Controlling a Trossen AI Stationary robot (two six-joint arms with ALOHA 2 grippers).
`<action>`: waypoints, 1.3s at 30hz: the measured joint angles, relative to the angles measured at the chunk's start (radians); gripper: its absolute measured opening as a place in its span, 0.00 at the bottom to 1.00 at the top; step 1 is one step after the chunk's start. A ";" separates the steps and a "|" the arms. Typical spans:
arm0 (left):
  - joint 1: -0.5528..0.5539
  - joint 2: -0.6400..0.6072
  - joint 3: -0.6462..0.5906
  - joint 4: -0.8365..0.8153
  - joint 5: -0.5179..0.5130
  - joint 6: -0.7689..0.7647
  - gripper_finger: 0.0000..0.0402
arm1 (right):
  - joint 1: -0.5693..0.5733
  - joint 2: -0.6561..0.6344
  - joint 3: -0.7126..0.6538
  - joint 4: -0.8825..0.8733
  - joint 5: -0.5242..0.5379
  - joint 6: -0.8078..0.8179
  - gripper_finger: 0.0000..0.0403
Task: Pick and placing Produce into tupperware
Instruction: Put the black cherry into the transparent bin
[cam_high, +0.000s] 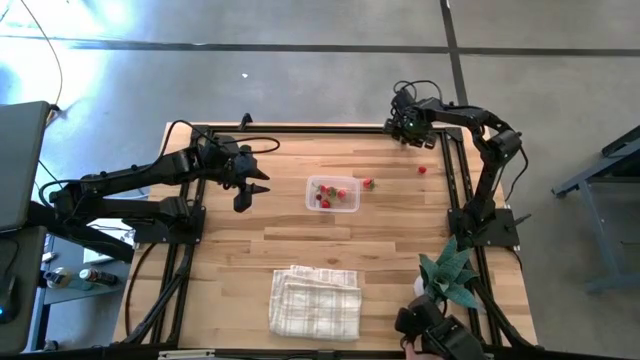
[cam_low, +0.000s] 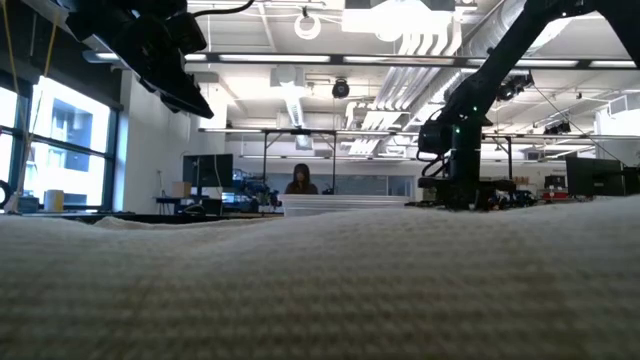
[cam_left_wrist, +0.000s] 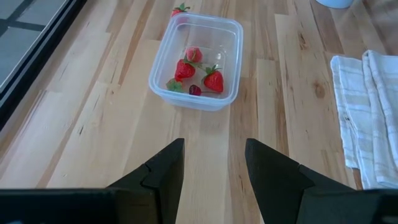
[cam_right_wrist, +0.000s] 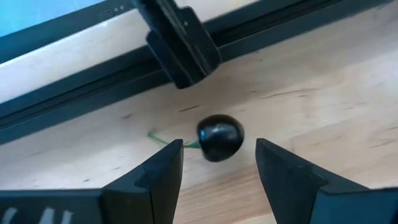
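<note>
right gripper (cam_right_wrist: 219, 163) spread, over dark cherry (cam_right_wrist: 219, 137) at far rail | left gripper (cam_left_wrist: 214, 163) spread, empty, near tupperware (cam_left_wrist: 196, 61) holding strawberries (cam_left_wrist: 213, 80) | risk: round cherry rolls off closing fingers

one clear tupperware (cam_high: 332, 194) sits on the table. inside the tupperware lie four red pieces of produce (cam_left_wrist: 213, 80) and one small dark piece (cam_left_wrist: 194, 90). just outside the tupperware rests one more red piece (cam_high: 368, 183), and a second red piece (cam_high: 422, 170) lies farther from the tupperware, toward the right arm. one dark round piece (cam_right_wrist: 219, 137) with a green stem shows in the right wrist view. one folded checked cloth (cam_high: 316, 301) lies well apart from the tupperware. two arms stand at the table.
</note>
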 joint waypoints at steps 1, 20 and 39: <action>0.000 0.000 0.000 0.000 0.000 0.000 0.40 | -0.001 0.000 0.000 -0.001 0.000 0.000 0.48; 0.000 0.000 0.000 0.000 0.000 0.000 0.40 | -0.007 0.000 -0.021 0.041 0.012 -0.005 0.48; 0.000 0.000 0.000 0.000 0.000 0.000 0.40 | 0.002 0.000 -0.034 0.035 0.011 -0.104 0.48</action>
